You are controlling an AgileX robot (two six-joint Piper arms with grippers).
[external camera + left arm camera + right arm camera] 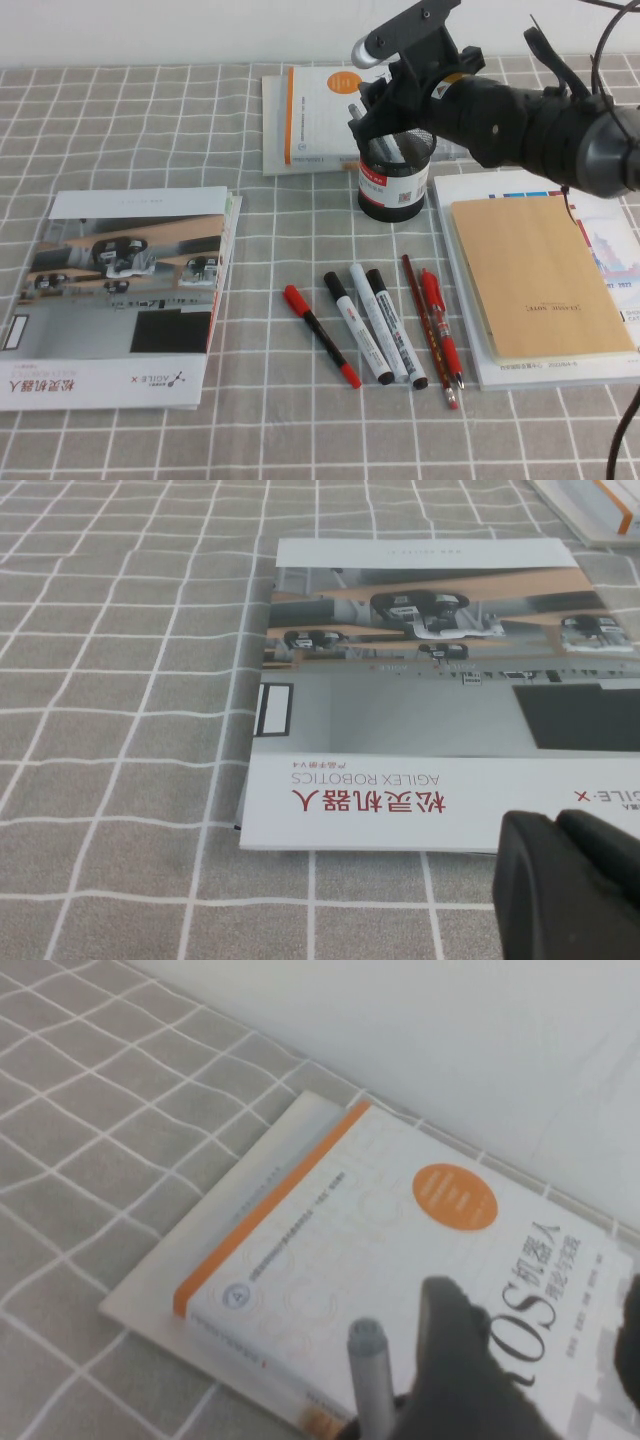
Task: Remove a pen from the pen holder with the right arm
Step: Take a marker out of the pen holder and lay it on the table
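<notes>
R gripper (390,120) spread over holder (393,185), pen (368,1370) outside jaws; L gripper (565,870) over brochure (420,680).

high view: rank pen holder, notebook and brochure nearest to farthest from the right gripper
1. pen holder, directly below the right gripper
2. notebook, on the robot's right
3. brochure, far left; the left gripper hovers at its edge

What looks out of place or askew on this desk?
Nothing is damaged or spilled. Several pens lie loose, fanned slantwise, before the pen holder, which holds a grey marker. The right gripper hovers open above the holder; the left gripper hangs by the brochure.
</notes>
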